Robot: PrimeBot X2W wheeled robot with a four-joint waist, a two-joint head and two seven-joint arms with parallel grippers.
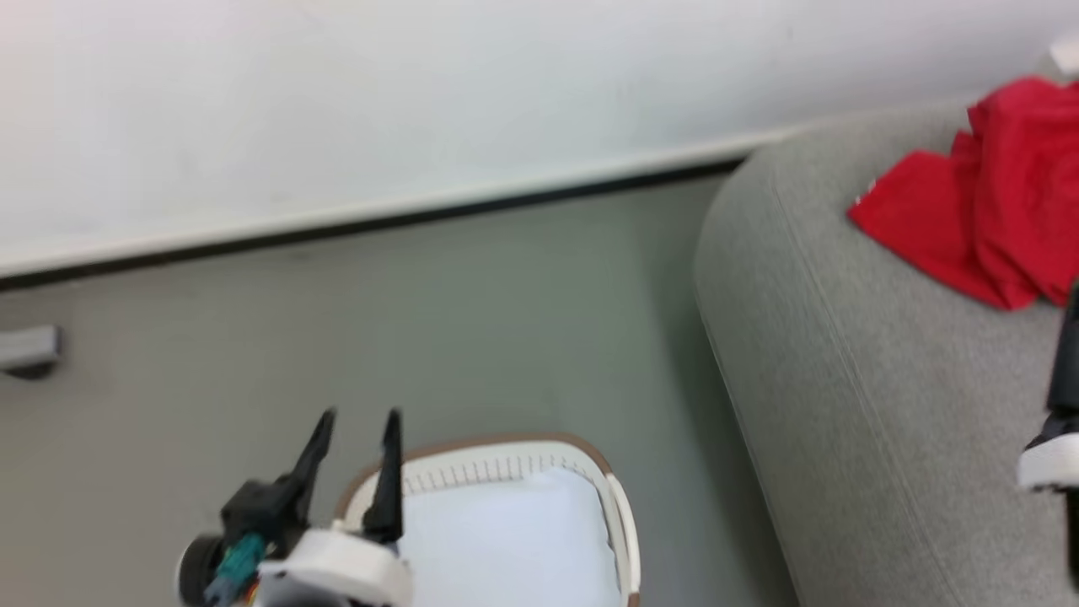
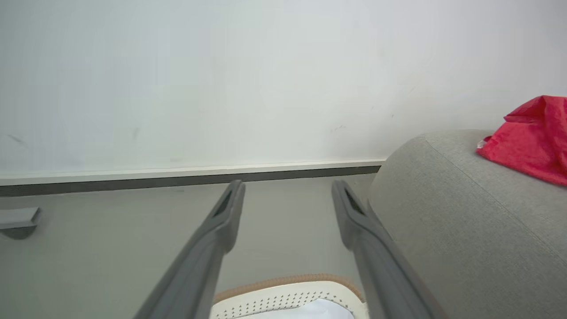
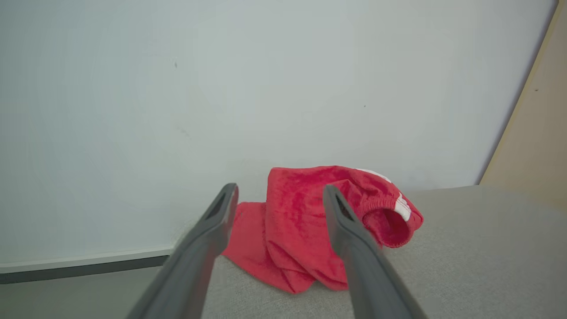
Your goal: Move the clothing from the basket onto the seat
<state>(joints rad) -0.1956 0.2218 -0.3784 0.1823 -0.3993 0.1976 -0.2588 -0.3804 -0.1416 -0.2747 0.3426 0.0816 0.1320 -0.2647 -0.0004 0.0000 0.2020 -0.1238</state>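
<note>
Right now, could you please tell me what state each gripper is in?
Left gripper: open, holding nothing.
Right gripper: open, holding nothing; the clothing lies on the seat before it.

No readable text, labels, brands or numbers in any view. Only marking is the white bands on the clothing [image 3: 292, 221], far right on the seat [image 3: 465, 248]. They're plain trim, no lettering.
</note>
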